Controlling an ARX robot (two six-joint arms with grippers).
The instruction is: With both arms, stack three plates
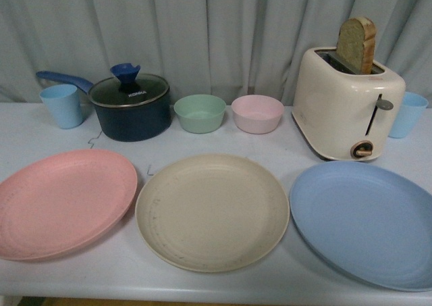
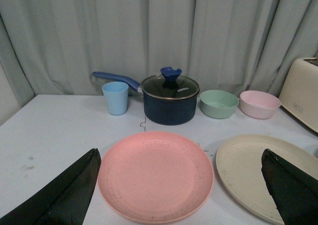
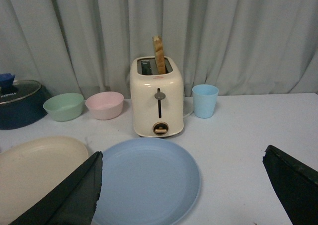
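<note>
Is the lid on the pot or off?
On: the glass lid sits flat on the dark blue pot, blue knob up.

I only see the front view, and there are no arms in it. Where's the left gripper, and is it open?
Observer: In the left wrist view, the left gripper is open and empty, with the pink plate in front of it.
Operator: Right one?
Observer: The right gripper is open too, facing the blue plate.
Operator: Is the cup behind the toaster touching it?
Observer: No. The right wrist view shows the cup standing apart from the toaster.
</note>
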